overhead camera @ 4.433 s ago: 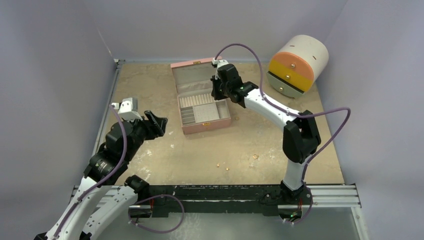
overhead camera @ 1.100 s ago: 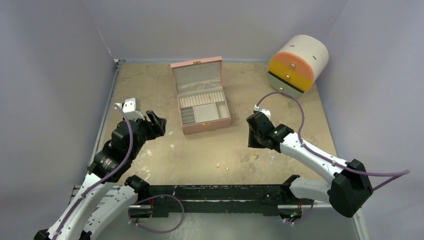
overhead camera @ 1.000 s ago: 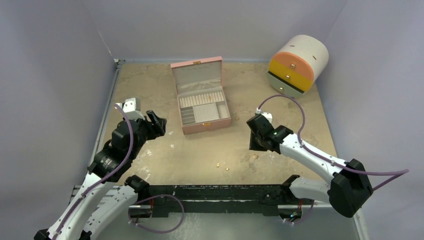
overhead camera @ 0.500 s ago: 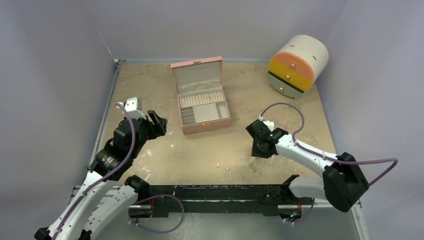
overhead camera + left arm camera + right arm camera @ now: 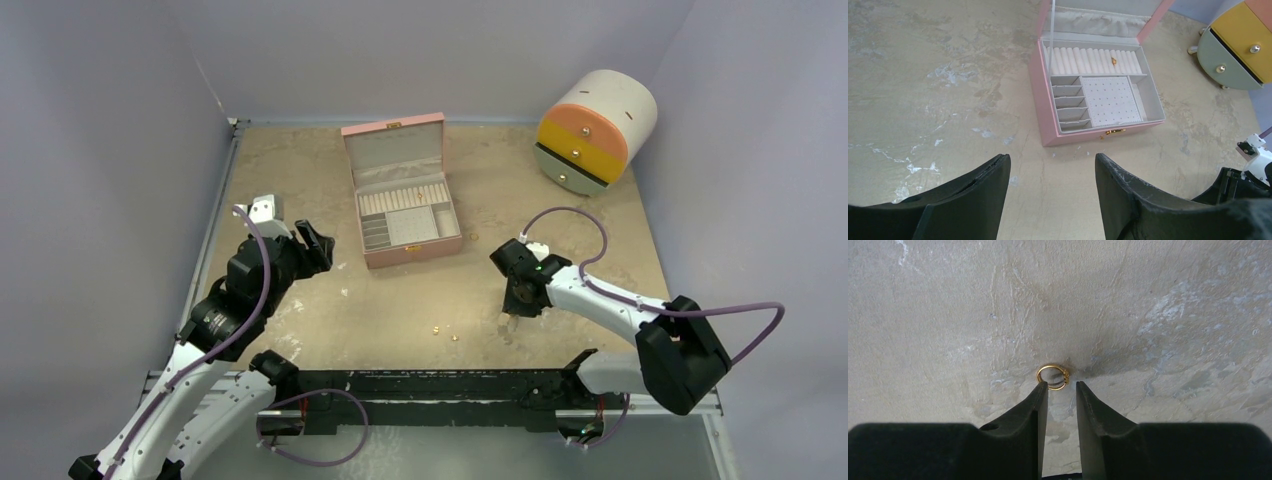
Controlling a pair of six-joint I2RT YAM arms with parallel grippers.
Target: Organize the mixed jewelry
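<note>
The right gripper [image 5: 508, 318] points down at the desk [image 5: 400, 295] close to its near edge, at about 5 o'clock from the open pink box [image 5: 400, 190]. Its jaws are narrow, with only a slim gap and nothing gripped. In the wrist view a small gold ring [image 5: 1053, 377] lies flat on the desk just at the tips, toward 12 o'clock, nearer the left-hand finger [image 5: 1040, 400]. From above, the ring is hidden under the gripper.

Bare desk stretches between this gripper and the box. Two tiny gold pieces [image 5: 445, 333] lie at 9 o'clock from the gripper, near the front rail; their shape is too small to make out. Another gold speck [image 5: 473, 237] sits just beside the box's right front corner.

The left gripper [image 5: 315, 245] hangs above the desk at 9 o'clock from the box, jaws wide and empty, with open desk ahead of it. Its camera shows one gold item [image 5: 1114, 61] lodged in the box's white ring rolls. The round drawer cabinet [image 5: 590, 130] stands in the far right corner against the wall, cut off at the edge of the left wrist view.
</note>
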